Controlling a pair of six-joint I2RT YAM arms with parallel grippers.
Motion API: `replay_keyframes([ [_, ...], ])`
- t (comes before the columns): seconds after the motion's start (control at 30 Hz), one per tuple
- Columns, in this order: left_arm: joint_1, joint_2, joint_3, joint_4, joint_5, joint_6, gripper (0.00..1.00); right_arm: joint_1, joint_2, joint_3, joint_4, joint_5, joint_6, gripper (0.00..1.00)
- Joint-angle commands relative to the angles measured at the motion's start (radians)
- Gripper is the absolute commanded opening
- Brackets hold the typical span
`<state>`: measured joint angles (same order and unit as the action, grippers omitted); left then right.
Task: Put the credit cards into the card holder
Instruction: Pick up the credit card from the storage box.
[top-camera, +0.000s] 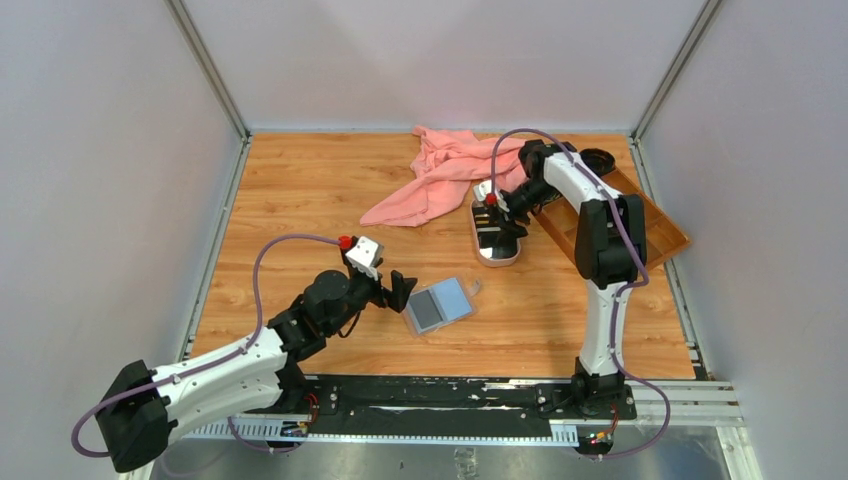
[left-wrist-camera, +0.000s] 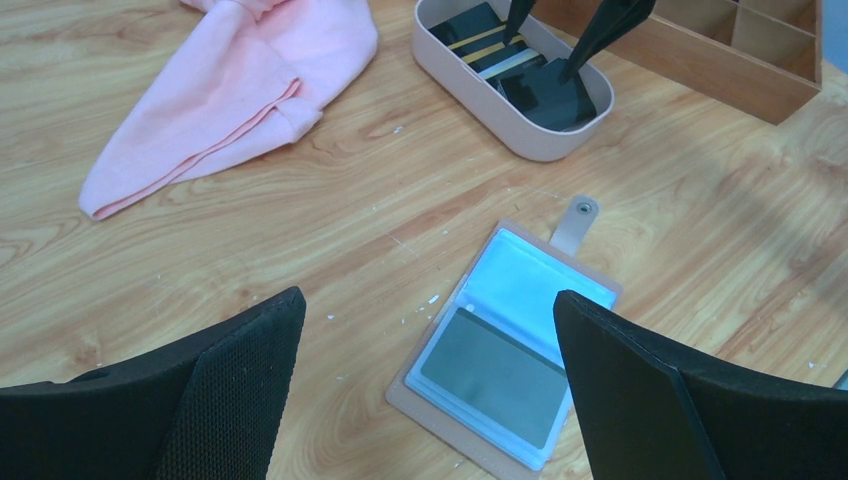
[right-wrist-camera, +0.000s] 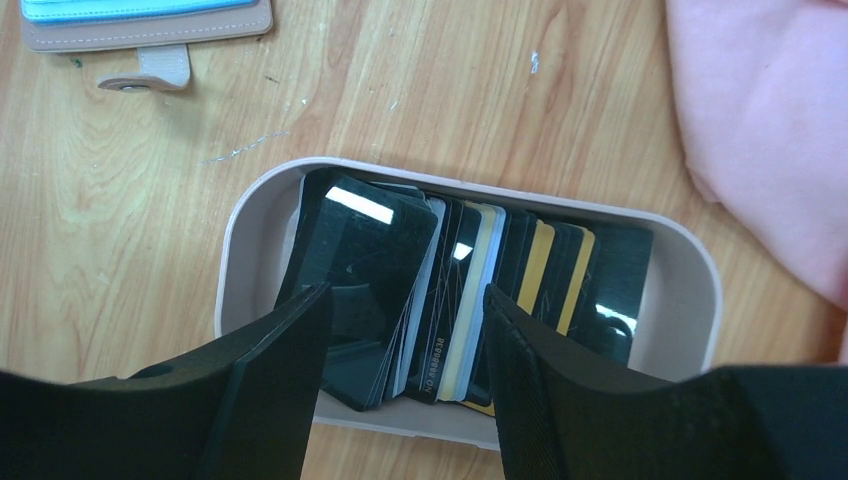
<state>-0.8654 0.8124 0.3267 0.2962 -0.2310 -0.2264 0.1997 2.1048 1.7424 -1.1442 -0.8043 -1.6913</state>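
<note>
Barely begun: credit cards (right-wrist-camera: 540, 270) sit in tray (right-wrist-camera: 690, 300) beyond card holder (left-wrist-camera: 510, 350); my right gripper (right-wrist-camera: 405, 295) spread over them, left gripper (left-wrist-camera: 428, 298) spread nr holder, w/ nothing pinched.

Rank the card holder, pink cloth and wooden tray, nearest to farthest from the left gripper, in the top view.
1. card holder, just right of the left gripper
2. pink cloth, farther back, centre
3. wooden tray, far right

In tray (right-wrist-camera: 700, 300): credit cards (right-wrist-camera: 420, 290); left-front, card holder (top-camera: 440, 305); behind, cloth (top-camera: 440, 172).
</note>
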Motion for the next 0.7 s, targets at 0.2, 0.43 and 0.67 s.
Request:
replay_keyframes([
  [0.2, 0.006, -0.018, -0.057, 0.082, -0.044, 0.003, 1.0, -0.004, 0.073, 0.02, 0.019, 0.036, 0.123, 0.6],
  [0.43, 0.006, -0.001, -0.055, 0.086, -0.048, 0.001, 1.0, 0.004, 0.078, 0.002, 0.034, 0.035, 0.137, 0.57],
  [0.67, 0.006, 0.004, -0.053, 0.086, -0.052, -0.001, 1.0, 0.006, 0.063, 0.0, 0.026, 0.001, 0.166, 0.58],
])
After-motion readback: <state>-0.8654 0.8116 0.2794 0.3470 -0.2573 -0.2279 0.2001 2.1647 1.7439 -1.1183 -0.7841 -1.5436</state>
